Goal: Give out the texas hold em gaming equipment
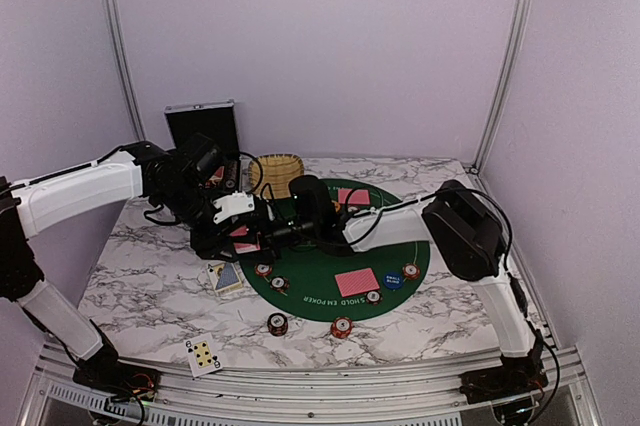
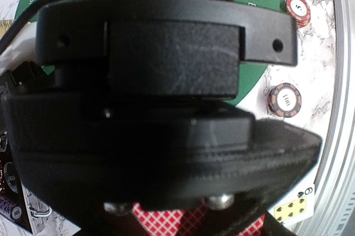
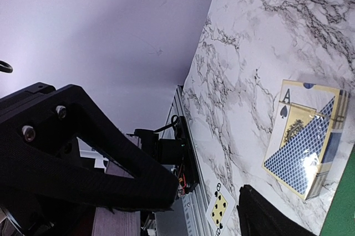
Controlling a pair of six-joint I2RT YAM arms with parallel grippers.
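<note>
Marble desk (image 1: 130, 296) — nearest lies a face-up six of spades (image 1: 204, 354), then one black and one red-and-white poker chip (image 1: 277, 323) just off the green mat (image 1: 320, 266). Farther in, over the mat's left edge, the left tool (image 1: 236, 234) pinches pinkish-red-backed cards (image 2: 183, 222); the right tool (image 3: 209, 190) beside it stands spread. Beyond — wicker basket (image 1: 277, 172), black case (image 1: 203, 126).

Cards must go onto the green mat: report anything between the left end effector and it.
The right arm's black wrist sits close in front of the left end effector and its red-backed cards, hiding most of the green mat.
</note>
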